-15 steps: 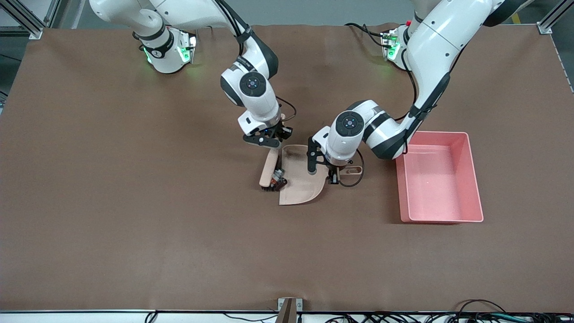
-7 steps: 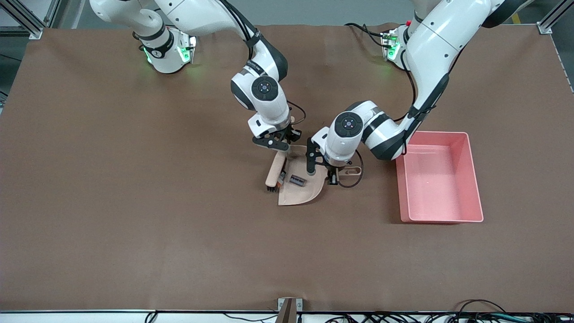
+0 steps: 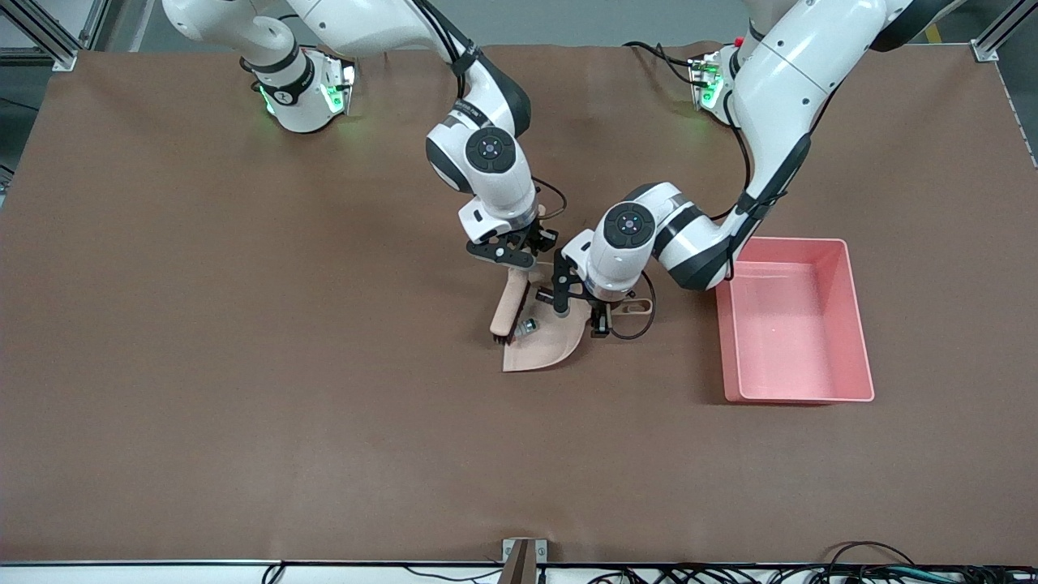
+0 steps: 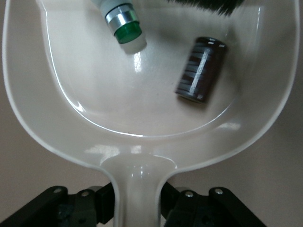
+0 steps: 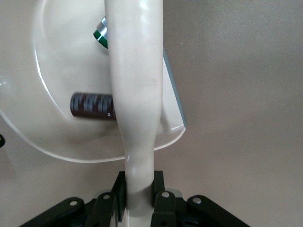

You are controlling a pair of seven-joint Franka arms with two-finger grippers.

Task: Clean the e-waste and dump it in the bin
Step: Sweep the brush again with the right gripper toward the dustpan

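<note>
The pale beige dustpan (image 3: 551, 349) lies mid-table. My left gripper (image 3: 602, 318) is shut on its handle, as the left wrist view shows (image 4: 137, 208). Both e-waste parts lie in the pan (image 4: 142, 123): a white block with a grey band and a green end (image 4: 122, 21), and a small black cylinder (image 4: 200, 70). My right gripper (image 3: 528, 246) is shut on the beige brush's handle (image 5: 135, 94), with the black bristles (image 4: 203, 4) at the pan's mouth. The white block (image 3: 527, 327) shows beside the brush (image 3: 507, 308). The pink bin (image 3: 859, 324) stands toward the left arm's end.
The brown table cover (image 3: 243, 365) spreads wide around the pan. The bin's near wall (image 3: 799, 397) is tall. A black cable (image 3: 641, 324) loops by the dustpan's handle.
My right gripper has swept the brush toward the left arm's end, pushing both parts from the pan's mouth into the pan. The left gripper and the pan have stayed put.
</note>
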